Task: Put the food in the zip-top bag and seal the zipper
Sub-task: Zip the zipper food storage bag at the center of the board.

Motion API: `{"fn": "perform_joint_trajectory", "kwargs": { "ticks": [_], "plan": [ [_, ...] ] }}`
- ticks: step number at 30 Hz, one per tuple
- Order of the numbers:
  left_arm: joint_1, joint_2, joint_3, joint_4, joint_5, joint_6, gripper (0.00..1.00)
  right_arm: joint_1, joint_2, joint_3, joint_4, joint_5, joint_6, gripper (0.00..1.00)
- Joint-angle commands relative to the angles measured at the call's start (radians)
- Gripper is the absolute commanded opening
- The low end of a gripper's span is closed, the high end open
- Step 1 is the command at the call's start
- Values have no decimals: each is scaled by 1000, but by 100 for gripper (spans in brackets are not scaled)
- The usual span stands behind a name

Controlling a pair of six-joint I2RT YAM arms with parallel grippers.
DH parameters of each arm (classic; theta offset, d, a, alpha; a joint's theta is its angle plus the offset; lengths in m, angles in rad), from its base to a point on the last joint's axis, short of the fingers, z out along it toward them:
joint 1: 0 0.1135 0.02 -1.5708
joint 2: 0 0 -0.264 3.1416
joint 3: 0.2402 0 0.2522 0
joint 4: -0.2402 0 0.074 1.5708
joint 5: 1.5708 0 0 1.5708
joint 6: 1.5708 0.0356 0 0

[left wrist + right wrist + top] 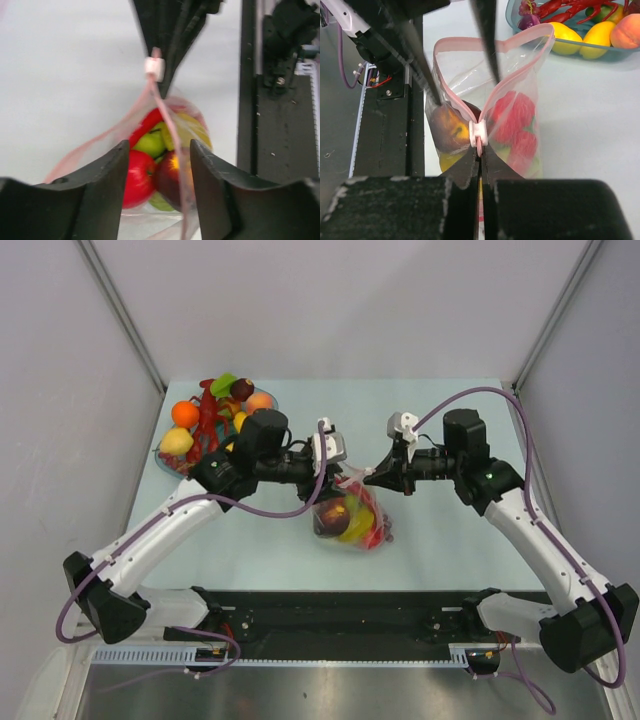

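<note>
Two grippers at zip-top bag (352,522), centre of table (455,540), food (517,120) inside. Right gripper (480,152) clamped on zipper (520,44) end behind slider (478,134). Zipper axis runs leftward to left gripper (160,147): jaws parted astride gaping mouth, gripping nothing. Dish (620,54) at far-left corner.

Both arms same build: white shells on the long links of left arm (160,525) and right arm (540,535), black joints and bases, purple cable (270,508) looped along each, small white-and-grey camera (490,477) near the wrist. Right gripper (481,155) fingers (560,210) black, edges scuffed pale.
</note>
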Motion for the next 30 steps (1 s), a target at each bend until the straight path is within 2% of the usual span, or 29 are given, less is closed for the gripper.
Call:
{"fn": "perform_joint_trajectory", "kwargs": {
  "ticks": [1, 4, 8, 15, 18, 24, 25, 28, 30],
  "plan": [
    [20, -30, 118, 43, -84, -28, 60, -3, -53, 5, 14, 2, -16, 0],
    [-6, -9, 152, 43, -54, 4, 63, -6, -62, 6, 6, 2, -10, 0],
    [-73, 31, 173, 35, -99, 85, 65, -8, -72, 5, -4, 10, -10, 0],
    [-108, 123, 241, 61, -93, 90, 65, -8, -85, 5, -12, 22, -8, 0],
    [-113, 149, 254, 58, -68, 102, 59, -8, -87, 5, -17, 28, -13, 0],
    [-118, 166, 247, 48, -51, 91, 28, -12, -92, 5, -24, 33, -18, 0],
    [-118, 165, 244, 48, -48, 93, 20, -14, -92, 5, -26, 33, -18, 0],
    [-118, 149, 221, 52, -36, 99, 9, -17, -88, 5, -29, 28, -19, 0],
    [-116, 140, 204, 48, -38, 102, 6, -24, -90, 5, -29, 25, -19, 0]
  ]
}}
